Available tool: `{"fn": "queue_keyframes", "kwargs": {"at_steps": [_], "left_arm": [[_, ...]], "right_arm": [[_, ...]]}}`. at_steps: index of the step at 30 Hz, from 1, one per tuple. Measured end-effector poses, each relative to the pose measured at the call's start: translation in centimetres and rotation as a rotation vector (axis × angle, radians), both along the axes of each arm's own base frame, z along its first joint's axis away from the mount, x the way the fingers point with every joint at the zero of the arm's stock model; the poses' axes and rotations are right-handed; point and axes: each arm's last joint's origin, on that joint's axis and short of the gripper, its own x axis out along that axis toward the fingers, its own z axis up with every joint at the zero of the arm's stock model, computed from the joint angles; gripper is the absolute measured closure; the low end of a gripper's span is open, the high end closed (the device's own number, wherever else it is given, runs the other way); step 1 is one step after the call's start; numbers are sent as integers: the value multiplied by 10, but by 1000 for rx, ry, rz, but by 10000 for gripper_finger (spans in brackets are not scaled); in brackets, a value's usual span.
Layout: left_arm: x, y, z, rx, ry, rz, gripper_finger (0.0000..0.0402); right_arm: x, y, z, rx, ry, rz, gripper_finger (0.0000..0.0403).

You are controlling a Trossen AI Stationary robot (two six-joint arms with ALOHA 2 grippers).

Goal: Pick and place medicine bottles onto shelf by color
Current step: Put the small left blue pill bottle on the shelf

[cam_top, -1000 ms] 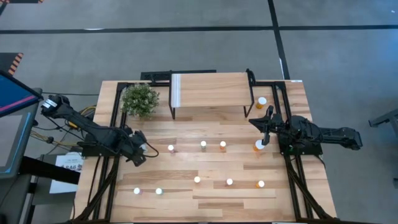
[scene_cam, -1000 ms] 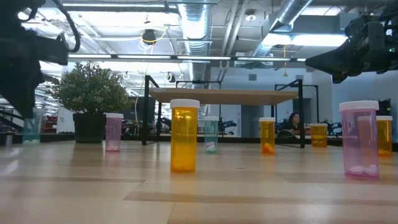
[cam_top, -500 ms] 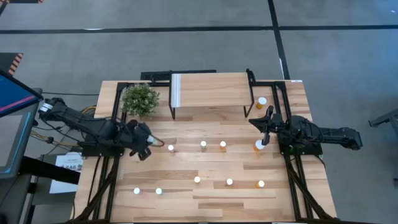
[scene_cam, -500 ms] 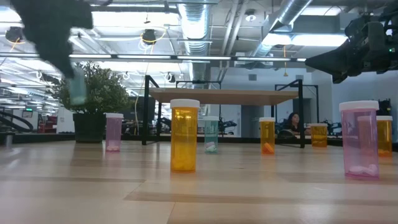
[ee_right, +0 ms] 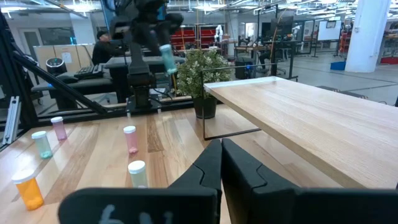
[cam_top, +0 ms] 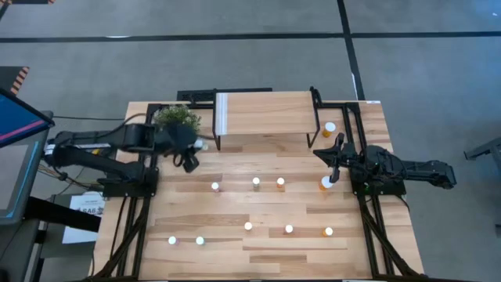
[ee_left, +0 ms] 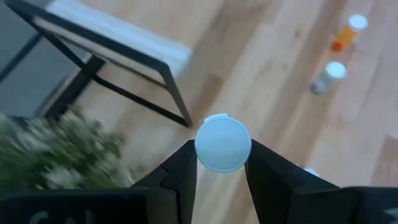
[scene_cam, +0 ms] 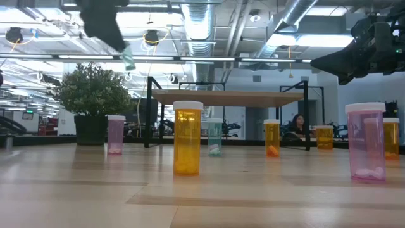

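Holding a green medicine bottle [ee_left: 222, 142] pinched at its cap, our left gripper [cam_top: 190, 149] hangs above the table beside the potted plant [cam_top: 175, 117]. We see the shelf [cam_top: 266, 113] just beyond, toward the table's far edge. Our right gripper [cam_top: 335, 160], fingers pressed together, waits well apart at the right side.

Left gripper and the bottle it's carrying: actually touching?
Touching. The left wrist view shows both fingers of the left gripper pressed against the white cap of the green bottle, no gap either side; the low view shows it held in the air.
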Motion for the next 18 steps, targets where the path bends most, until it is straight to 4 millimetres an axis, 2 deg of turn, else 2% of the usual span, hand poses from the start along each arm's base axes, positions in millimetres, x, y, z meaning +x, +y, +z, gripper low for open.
{"fn": "queue_keyframes", "kwargs": {"at_steps": [11,18], "left_arm": [[43,56,23,75,145,18,294],[74,93,33,20,146,-55,294]], "right_arm": [[0,0,0,0,0,0,370],[0,0,0,0,0,0,370]]}}
